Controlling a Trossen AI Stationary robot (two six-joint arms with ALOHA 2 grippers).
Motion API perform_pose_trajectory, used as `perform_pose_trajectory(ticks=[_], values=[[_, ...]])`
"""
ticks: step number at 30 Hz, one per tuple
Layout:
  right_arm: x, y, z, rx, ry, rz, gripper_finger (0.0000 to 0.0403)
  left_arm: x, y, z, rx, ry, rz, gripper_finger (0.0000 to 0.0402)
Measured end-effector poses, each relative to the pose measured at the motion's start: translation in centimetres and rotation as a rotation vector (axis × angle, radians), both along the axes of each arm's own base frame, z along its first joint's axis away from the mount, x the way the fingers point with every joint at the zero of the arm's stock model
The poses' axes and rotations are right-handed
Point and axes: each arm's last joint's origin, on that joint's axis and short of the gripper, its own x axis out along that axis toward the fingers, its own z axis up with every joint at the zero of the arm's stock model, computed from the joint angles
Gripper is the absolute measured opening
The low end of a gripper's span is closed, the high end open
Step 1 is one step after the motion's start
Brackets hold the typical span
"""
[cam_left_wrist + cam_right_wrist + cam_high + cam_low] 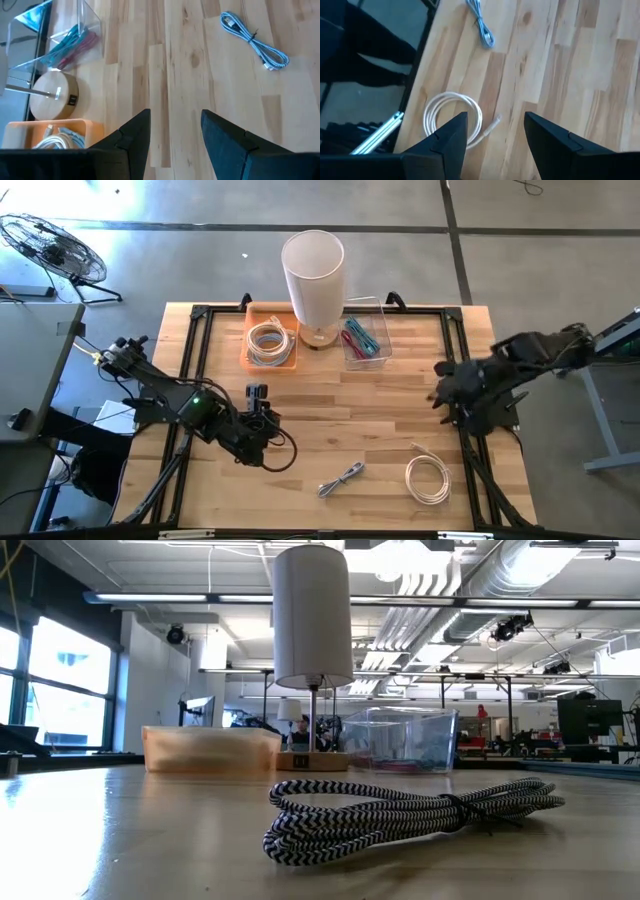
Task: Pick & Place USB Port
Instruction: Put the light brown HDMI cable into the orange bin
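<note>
A bundled black-and-white braided cable [342, 478] lies flat on the wood near the table's near edge. It fills the foreground of the low view [400, 815] and shows in both wrist views [255, 40] [481, 22]. A white coiled cable [428, 479] [452, 120] lies to its right. My left gripper [258, 393] [175, 117] is open above bare wood, left of the table's middle. My right gripper [440, 386] [495, 120] is open by the right edge, just beyond the white coil. Neither touches anything.
At the far edge stand an orange tray [270, 340] with a white cable coil, a white-shaded lamp [315, 275] on a round wooden base [52, 95], and a clear bin [365, 338] with coloured cables. A black frame [195, 315] borders the table. Bare wood lies between the grippers.
</note>
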Motion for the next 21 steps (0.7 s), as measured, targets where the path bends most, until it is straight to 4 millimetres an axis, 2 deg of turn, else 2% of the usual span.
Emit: perform_pose_trajectory(ticks=[7,11,16,21], values=[[1.3,3.1,-1.3,-0.091,0.073,0.002,0.0188,0.0,-0.1,0.0,-0.007,0.013,-0.028,0.0169],[2.1,4.6,-2.1,-0.115,0.128,-0.056,0.0188,0.0,-0.1,-0.1,0.013,0.034,-0.080,0.0169],[3.3,6.2,-3.5,-0.203,0.161,-0.168,0.0188,0.0,-0.1,-0.1,0.020,0.035,-0.089,0.0169],[4.4,6.6,-4.9,-0.273,0.200,-0.425,0.0188,0.4,-0.4,0.2,-0.007,-0.015,-0.088,0.0169]])
